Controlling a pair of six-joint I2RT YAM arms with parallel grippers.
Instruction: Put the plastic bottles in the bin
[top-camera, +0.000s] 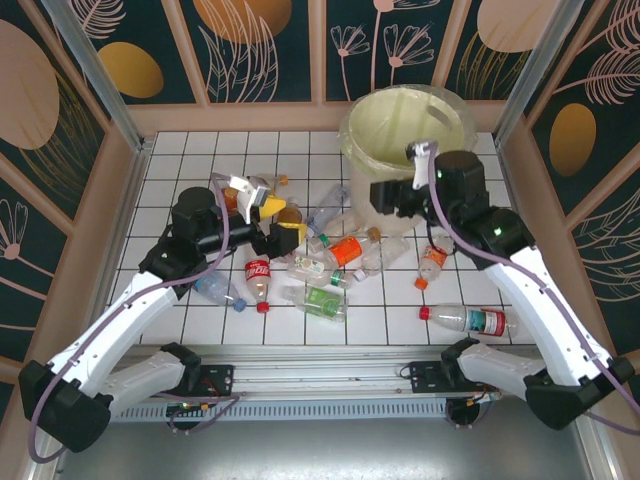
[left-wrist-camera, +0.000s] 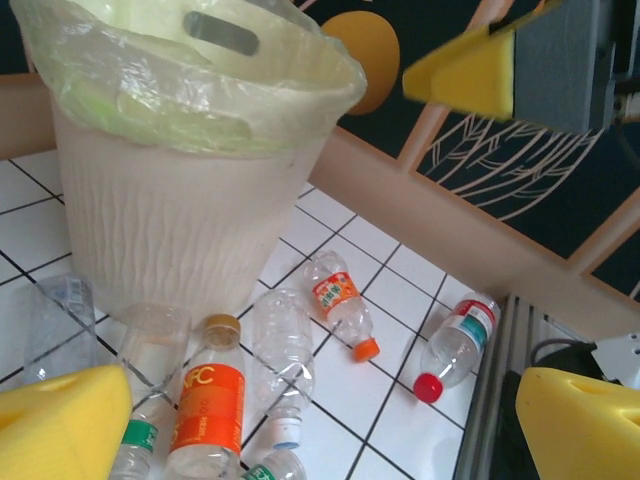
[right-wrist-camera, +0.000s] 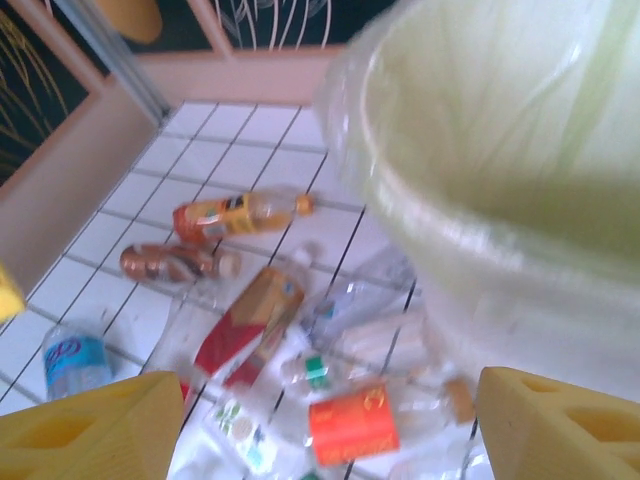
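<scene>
- Top external view: your left gripper (top-camera: 280, 218) hangs over the bottles (top-camera: 322, 268), its pads spread wide with nothing between them.
- Right wrist view: your right gripper (right-wrist-camera: 320, 435) is also spread and empty, beside the bin (right-wrist-camera: 480, 150).
- The bottles lie scattered on the tiled table (top-camera: 200, 150), just before the bin.

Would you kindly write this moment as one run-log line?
left gripper: jaws open, empty | right gripper: jaws open, empty, near bin | bottles: scattered on tiles
</scene>
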